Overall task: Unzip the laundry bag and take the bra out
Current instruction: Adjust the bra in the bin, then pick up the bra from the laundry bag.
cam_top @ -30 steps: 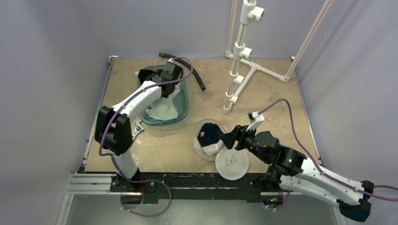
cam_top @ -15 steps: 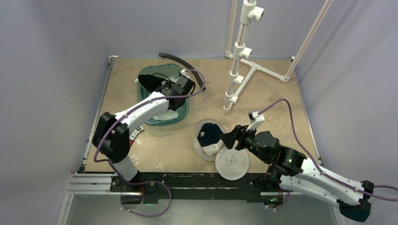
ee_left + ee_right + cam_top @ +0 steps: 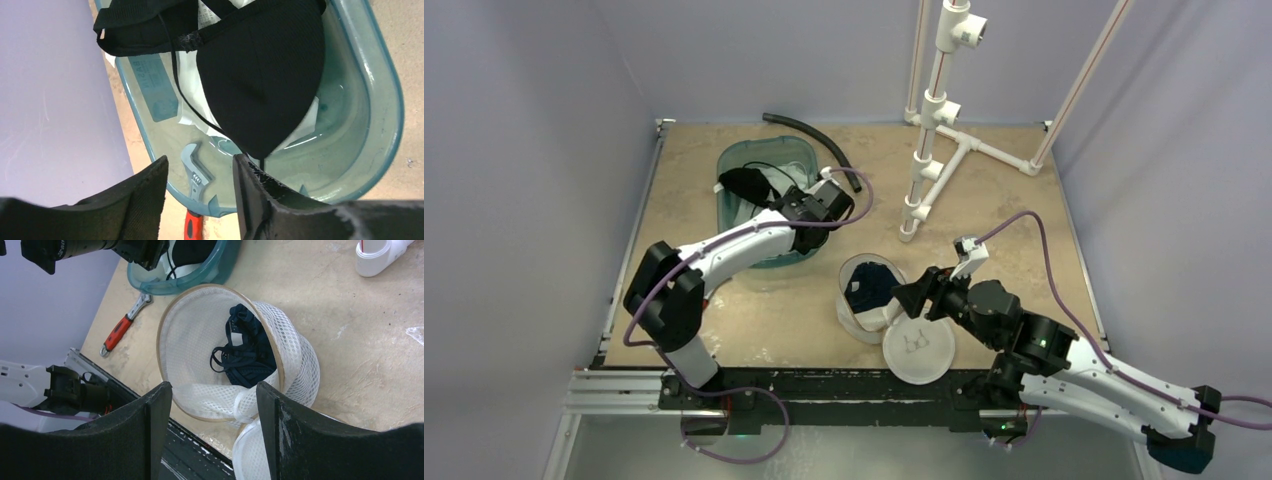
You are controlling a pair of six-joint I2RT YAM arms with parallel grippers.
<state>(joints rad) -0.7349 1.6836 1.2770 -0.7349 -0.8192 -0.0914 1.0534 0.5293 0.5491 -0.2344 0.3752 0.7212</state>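
Observation:
The white mesh laundry bag (image 3: 864, 300) (image 3: 295, 347) stands tilted on its base, unzipped, its round mouth facing my right gripper. Inside it sits a dark navy strappy garment (image 3: 245, 357). The bag's flat round lid (image 3: 917, 350) rests in front of it. A black bra (image 3: 746, 182) (image 3: 260, 70) lies loose in the teal tub (image 3: 816, 235) (image 3: 385, 95). My left gripper (image 3: 799, 208) (image 3: 200, 192) hangs open at the tub's right side, with nothing between its fingers. My right gripper (image 3: 906, 298) (image 3: 215, 432) is open just before the bag's rim, holding nothing.
A red-handled wrench (image 3: 715, 276) (image 3: 121, 326) lies left of the tub near the table's left edge. A white pipe stand (image 3: 929, 130) rises at the back right. A black hose (image 3: 819, 140) curves behind the tub. Walls close in at the left, back and right.
The left gripper moved right and nearer from over the tub's back and opened. The black bra it carried now lies in the tub. The right arm has not moved.

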